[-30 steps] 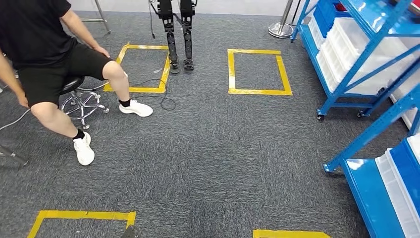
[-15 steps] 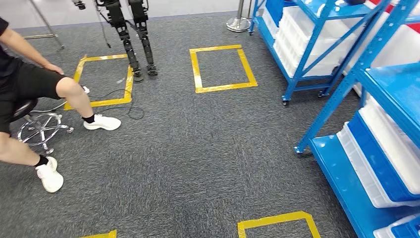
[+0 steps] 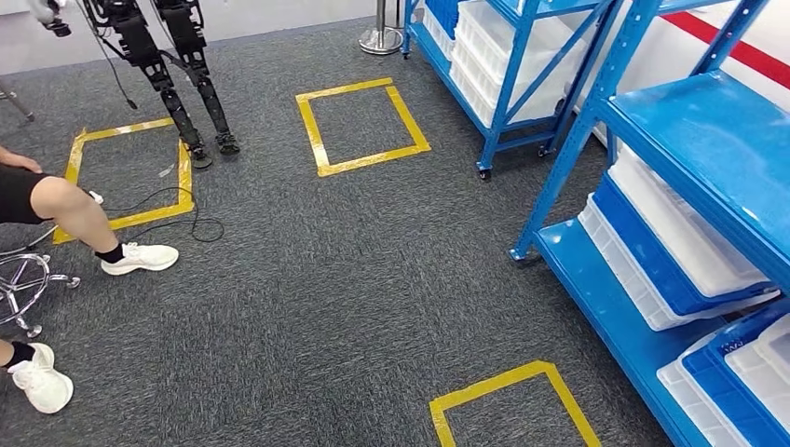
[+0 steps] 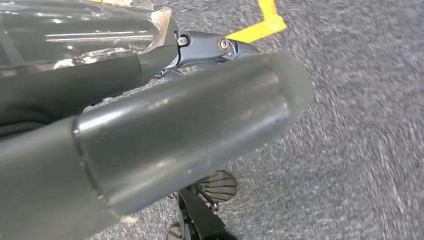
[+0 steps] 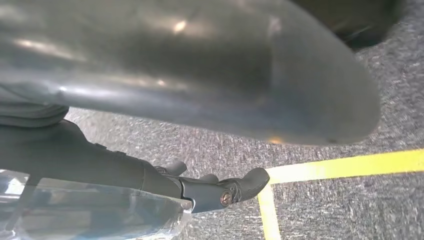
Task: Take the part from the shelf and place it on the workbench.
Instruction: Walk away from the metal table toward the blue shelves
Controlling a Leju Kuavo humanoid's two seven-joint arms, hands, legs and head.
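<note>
Part: it cannot be told apart in any view. The likely holders are the white and blue bins stacked on the lower decks of the near blue shelf, which stands at 3 o'clock in the head view; what the bins hold cannot be seen. A second blue shelf with white bins stands further off at 1 o'clock, and a round metal post base sits just beside its far end. The floor is grey carpet marked with yellow tape squares: one at 12 o'clock, one at 10 o'clock and one at 5 o'clock, near the foot of the near shelf. The black legs of another robot stand at 11 o'clock, on the edge of the 10 o'clock square, with a black cable lying looped on the carpet near them. A seated person in white shoes is at 9 o'clock, on a wheeled stool. The left hand hangs over the carpet, thumb and dark fingers stretched out and holding nothing. The right hand hangs likewise above a yellow tape line, its fingers extended and apart, with nothing in them.
</note>
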